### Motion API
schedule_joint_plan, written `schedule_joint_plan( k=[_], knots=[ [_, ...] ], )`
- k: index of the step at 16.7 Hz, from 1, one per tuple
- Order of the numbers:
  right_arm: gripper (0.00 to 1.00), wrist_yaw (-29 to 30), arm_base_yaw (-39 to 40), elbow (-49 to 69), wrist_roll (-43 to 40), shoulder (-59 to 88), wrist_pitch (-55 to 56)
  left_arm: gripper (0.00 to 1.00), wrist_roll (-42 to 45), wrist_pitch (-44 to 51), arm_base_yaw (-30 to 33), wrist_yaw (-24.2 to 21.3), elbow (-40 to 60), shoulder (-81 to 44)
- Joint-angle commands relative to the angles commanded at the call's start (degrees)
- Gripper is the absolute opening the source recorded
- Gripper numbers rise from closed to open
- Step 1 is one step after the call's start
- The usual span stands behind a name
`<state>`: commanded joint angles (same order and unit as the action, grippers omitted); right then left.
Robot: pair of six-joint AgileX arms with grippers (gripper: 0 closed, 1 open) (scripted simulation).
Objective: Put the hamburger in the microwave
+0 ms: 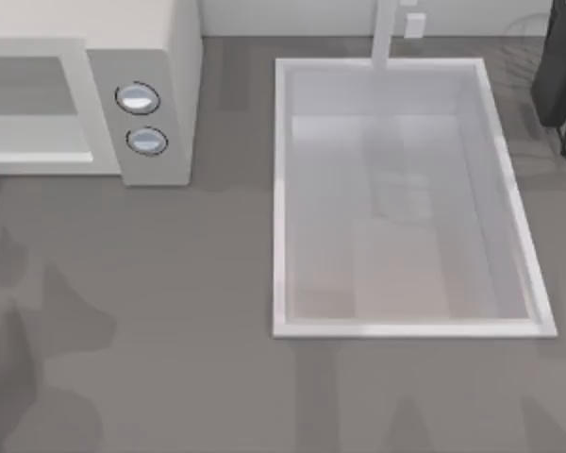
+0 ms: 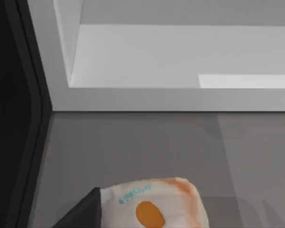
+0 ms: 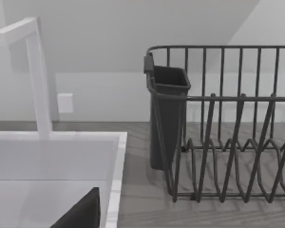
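Observation:
The hamburger (image 2: 154, 204), a cream-white lump with orange blotches, hangs just above the grey counter in the left wrist view. My left gripper (image 2: 142, 224) is shut on it, and one dark finger (image 2: 83, 213) touches its side. Straight ahead is the microwave (image 2: 180, 99) with its white cavity open and its black door (image 2: 16, 118) swung aside. From above, the microwave (image 1: 160, 57) stands at the back left with two round knobs (image 1: 138, 98). My right gripper (image 3: 133, 224) is parked well in front of the sink's back corner, with one dark finger (image 3: 80, 213) in view.
A white sink basin (image 1: 281, 189) is sunk into the counter at the middle right, with a faucet (image 1: 385, 33) behind it. A dark wire dish rack (image 3: 228, 137) with a cutlery holder (image 3: 166, 118) stands at the back right (image 1: 561, 75).

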<state>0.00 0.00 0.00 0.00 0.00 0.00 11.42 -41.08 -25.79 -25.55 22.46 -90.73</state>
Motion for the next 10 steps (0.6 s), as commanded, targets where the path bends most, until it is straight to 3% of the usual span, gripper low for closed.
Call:
schedule_joint_plan(
  k=[4,10],
  knots=[
    [1.00,0.00,0.00,0.00,0.00,0.00,0.00,1.00,1.62,-1.25,-3.85,-3.46,-8.95,8.47],
    [1.00,0.00,0.00,0.00,0.00,0.00,0.00,1.00,1.73,-1.21,-3.84,-3.81,-9.62,9.14]
  ],
)
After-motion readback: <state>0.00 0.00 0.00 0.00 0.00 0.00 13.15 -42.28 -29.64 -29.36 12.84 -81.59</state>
